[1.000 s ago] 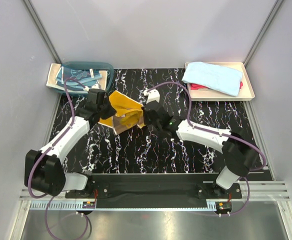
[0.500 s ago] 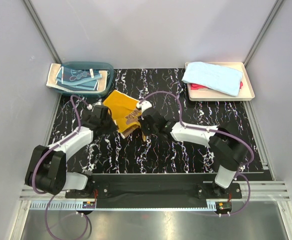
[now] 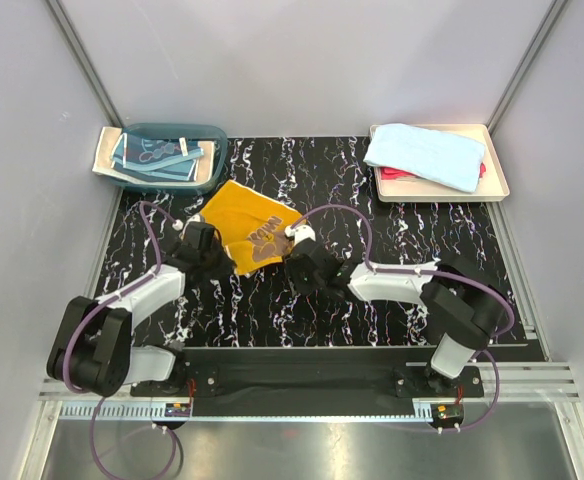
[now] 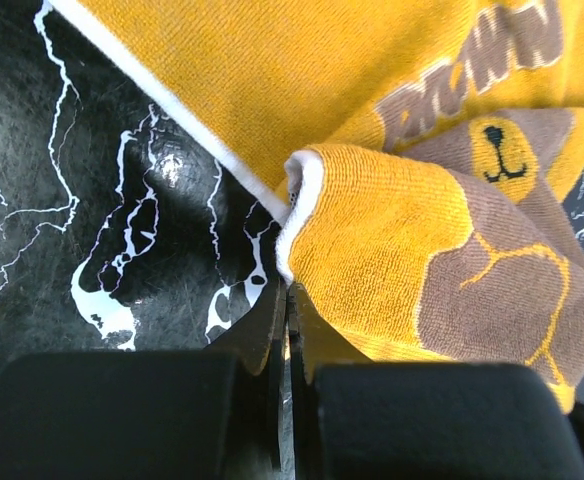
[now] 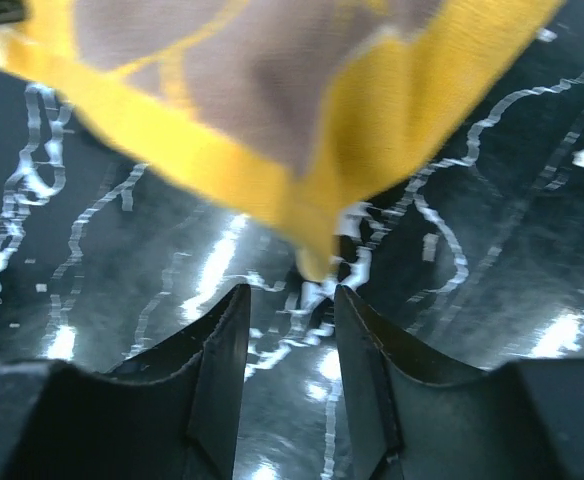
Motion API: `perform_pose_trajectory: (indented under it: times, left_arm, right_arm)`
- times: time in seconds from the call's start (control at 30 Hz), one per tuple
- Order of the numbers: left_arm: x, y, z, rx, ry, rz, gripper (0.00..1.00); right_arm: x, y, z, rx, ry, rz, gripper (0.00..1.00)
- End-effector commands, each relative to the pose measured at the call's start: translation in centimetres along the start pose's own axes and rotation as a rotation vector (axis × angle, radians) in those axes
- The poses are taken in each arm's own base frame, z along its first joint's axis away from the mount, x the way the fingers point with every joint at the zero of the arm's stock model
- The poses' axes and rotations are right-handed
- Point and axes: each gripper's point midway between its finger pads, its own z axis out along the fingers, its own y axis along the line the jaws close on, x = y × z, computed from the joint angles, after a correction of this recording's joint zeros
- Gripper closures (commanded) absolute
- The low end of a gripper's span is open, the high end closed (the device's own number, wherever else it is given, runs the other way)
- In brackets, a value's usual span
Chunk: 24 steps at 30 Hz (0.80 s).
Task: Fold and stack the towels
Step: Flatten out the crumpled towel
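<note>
Black white-veined marble tabletop (image 3: pixel 272 312) enclosed by plain pale grey walls (image 3: pixel 302 60).

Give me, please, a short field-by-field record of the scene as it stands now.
orange towel: lies on the table, lettering up, one corner folded over
left gripper: shut on the towel's white-edged fold
right gripper: open, a towel corner just beyond its tips
tray: holds a light blue towel lying over a red towel
basin: holds blue towels, loosely piled
</note>
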Motion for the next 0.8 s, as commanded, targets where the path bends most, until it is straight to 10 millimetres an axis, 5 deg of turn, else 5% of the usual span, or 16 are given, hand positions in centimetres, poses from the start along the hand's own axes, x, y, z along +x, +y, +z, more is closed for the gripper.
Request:
perform_pose_trajectory:
  times: [0.0,0.77]
  left_arm:
    - [-1.4,-1.6,-0.5,0.070,-0.059,0.001,1.00]
    - [-1.7,-1.9,-1.2,0.072,-0.063,0.024,1.00]
  right_arm:
    - [-2.6,1.8,0.0,-0.011,-0.106,0.043,0.53]
    - [-1.3,-1.2,0.9,0.144,-0.173,0.164,0.57]
